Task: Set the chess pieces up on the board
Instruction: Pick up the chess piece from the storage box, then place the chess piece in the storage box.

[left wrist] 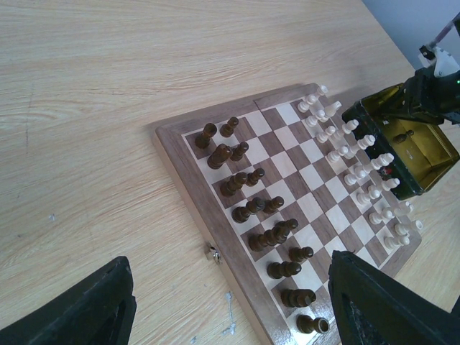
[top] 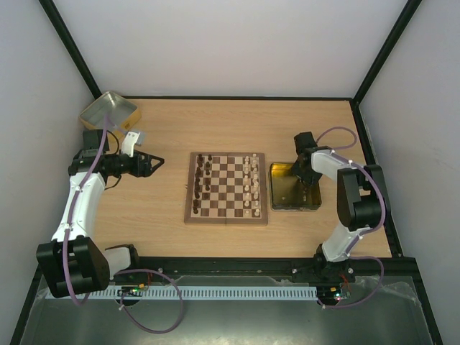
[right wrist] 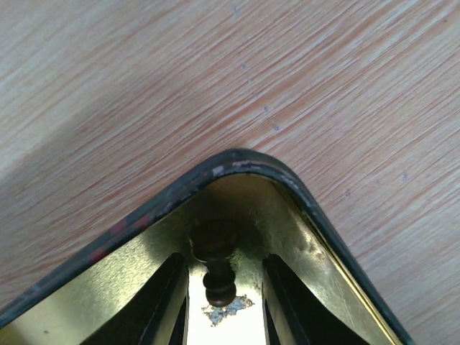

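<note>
Chess pieces (left wrist: 231, 183) stand on the board (top: 227, 188) in the middle of the tabletop (top: 165, 237): dark ones in two rows along its left side, pale ones (left wrist: 359, 172) in two rows along its right side, the centre squares bare. Just right of the board I see a gold tray (top: 287, 200), and my right gripper (top: 302, 171) is down in its far corner. On the right wrist view one dark piece (right wrist: 215, 255) lies in that corner between the jaws, which stand narrow with a sliver of gap on each side, not gripping it. My left gripper (top: 152, 164) hovers over the tabletop left of the board, jaws wide, holding nothing. A gold tin (top: 108, 111) sits at the far left corner.
</note>
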### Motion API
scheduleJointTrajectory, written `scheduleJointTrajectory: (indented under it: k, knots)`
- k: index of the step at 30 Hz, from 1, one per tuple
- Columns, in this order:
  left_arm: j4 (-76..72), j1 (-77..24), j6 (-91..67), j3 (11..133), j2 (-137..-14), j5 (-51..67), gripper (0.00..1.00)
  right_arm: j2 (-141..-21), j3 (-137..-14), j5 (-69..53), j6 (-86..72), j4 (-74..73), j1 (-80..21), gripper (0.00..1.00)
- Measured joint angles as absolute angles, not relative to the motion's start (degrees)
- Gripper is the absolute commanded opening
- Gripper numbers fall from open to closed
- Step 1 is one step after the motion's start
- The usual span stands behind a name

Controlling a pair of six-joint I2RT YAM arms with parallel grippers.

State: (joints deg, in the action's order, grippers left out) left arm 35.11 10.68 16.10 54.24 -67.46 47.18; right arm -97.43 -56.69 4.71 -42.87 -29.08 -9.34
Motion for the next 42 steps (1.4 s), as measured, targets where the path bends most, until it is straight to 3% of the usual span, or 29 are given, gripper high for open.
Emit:
scheduleJointTrajectory:
  k: [16,30,42]
  knots:
    - [35.14,10.68,16.12,54.24,-67.46,47.22,0.74,-98.06,-55.68,2.26,-42.89,-26.74,-9.02,0.05]
    - [35.14,10.68,16.12,54.24,-67.46,47.2,0.74,-92.16,-52.05,-5.34,-44.25,-26.72,-9.02,0.02]
    - [35.11,10.68,16.08,54.24,-67.46,47.16,0.74,-86.04,-46.81,-24.12,-49.41,-23.64,-9.02,0.02]
